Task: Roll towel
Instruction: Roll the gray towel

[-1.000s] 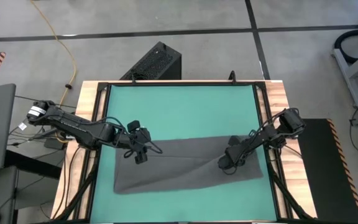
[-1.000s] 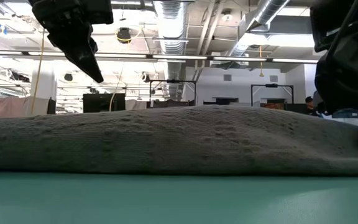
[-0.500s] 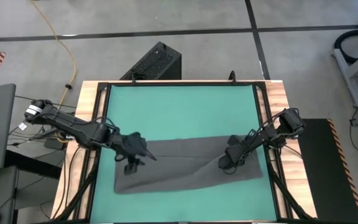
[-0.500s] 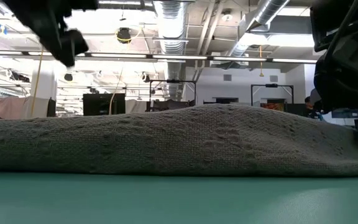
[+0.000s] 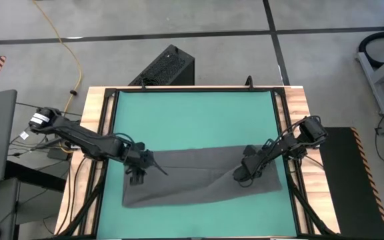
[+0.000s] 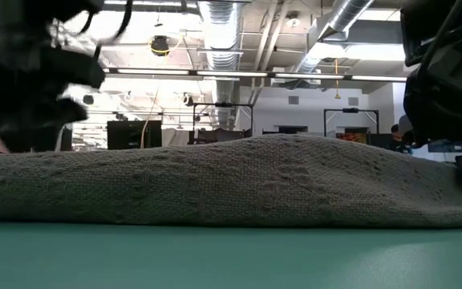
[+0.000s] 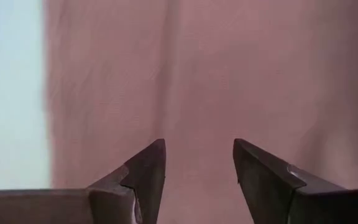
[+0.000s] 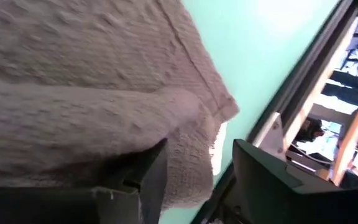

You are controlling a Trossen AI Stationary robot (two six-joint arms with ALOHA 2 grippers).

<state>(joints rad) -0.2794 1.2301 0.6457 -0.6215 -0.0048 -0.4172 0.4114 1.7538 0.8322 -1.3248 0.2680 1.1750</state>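
While right gripper jaws sit open at the towel's edge, left gripper hovers spread.

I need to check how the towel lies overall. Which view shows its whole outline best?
The high view: the whole towel shows, lying flat on the table. The low view gives only its near edge as a ridge; the wrist views show close patches of cloth.

A workshop hall: exposed ceiling ducts, concrete floor.
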